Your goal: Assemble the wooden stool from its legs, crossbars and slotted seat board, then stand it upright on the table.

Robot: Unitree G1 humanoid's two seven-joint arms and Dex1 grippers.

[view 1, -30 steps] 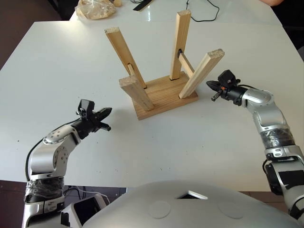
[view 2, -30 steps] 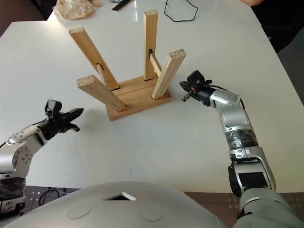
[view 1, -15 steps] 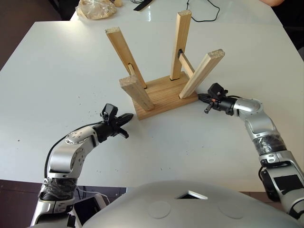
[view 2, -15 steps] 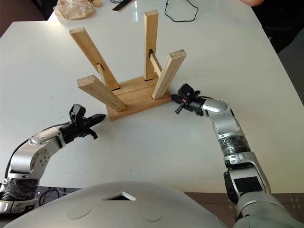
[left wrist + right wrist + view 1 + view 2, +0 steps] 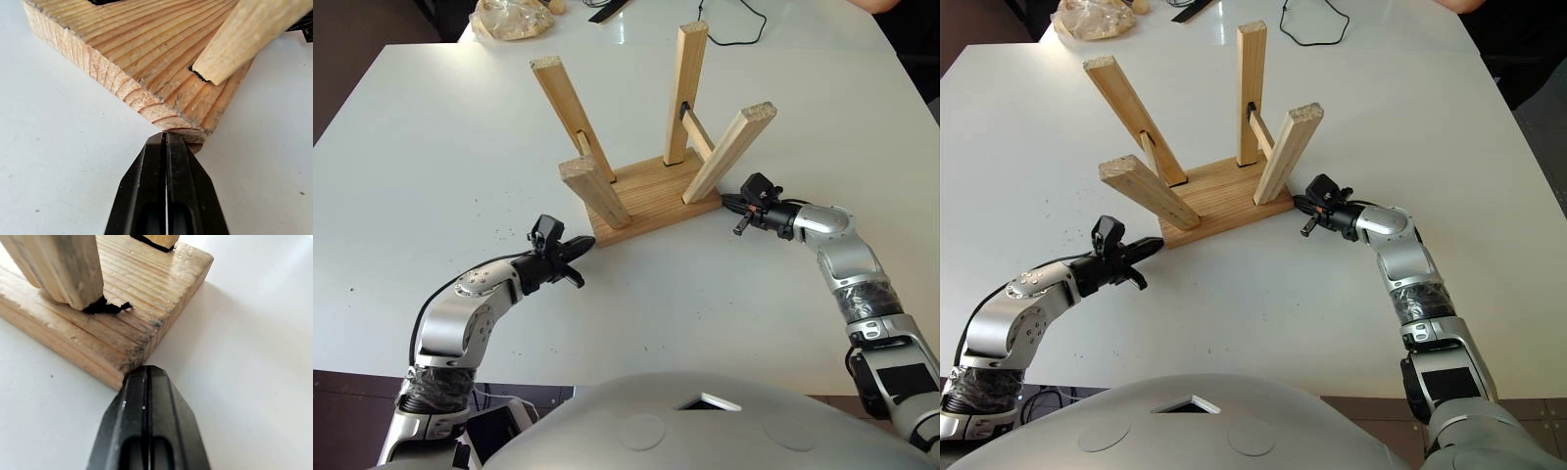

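Now the wooden stool (image 5: 651, 147) sits upside down in the upper centre of the left eye view. Its slotted seat board (image 5: 651, 201) lies flat on the white surface (image 5: 440, 147), and four legs (image 5: 566, 117) point up and outward from the slots. A crossbar (image 5: 697, 132) is visible between the two legs toward the right of the frame.

The left end effector (image 5: 576, 250) is closed, its two fingers pressed together and holding nothing. Its tip is at the lower left corner of the board. In the left wrist view the tip (image 5: 166, 147) meets this corner, but I cannot tell if it really touches the wood. The right end effector (image 5: 729, 203) is also closed and empty, with its tip at the right corner of the board, just under the leaning leg (image 5: 729, 152).

I judge that the assembly is finished and the step in hand is turning the stool over. For the next move, both arms need a firm hold on the stool, so the fingers must probably open first. The stool must then rotate onto its feet without the legs pulling out of their slots.
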